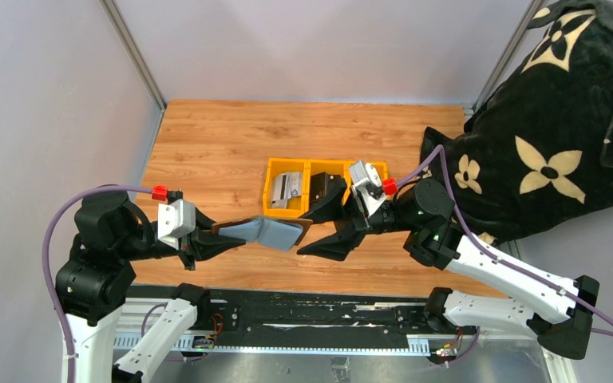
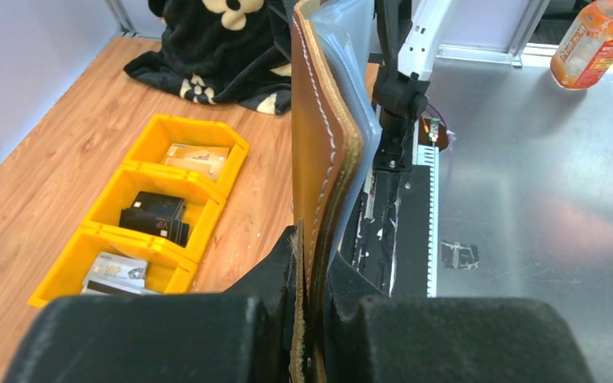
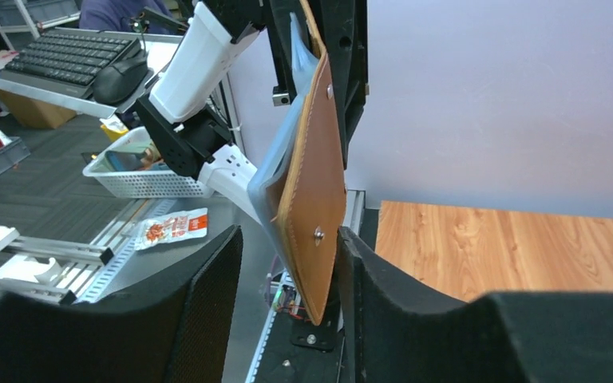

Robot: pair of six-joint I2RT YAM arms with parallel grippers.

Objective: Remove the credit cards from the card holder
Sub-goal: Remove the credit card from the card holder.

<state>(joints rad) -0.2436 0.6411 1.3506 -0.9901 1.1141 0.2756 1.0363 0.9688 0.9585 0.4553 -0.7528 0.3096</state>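
The card holder (image 1: 267,232), brown outside and grey inside, hangs half open above the table's near edge. My left gripper (image 1: 227,238) is shut on its left end; in the left wrist view the brown cover (image 2: 319,159) stands edge-on out of the gripper (image 2: 311,319). My right gripper (image 1: 303,234) is open, its jaws on either side of the holder's right corner (image 3: 311,207). That corner sits close to the right finger (image 3: 383,303). Credit cards lie in the yellow bin (image 1: 268,190): silvery ones (image 2: 116,271), black ones (image 2: 156,215), a tan one (image 2: 195,158).
A black blanket with cream flowers (image 1: 551,136) is heaped at the table's right back corner. An orange bottle (image 2: 591,40) lies on the metal bench beyond the near edge. Metal frame posts (image 1: 132,52) stand at the back corners.
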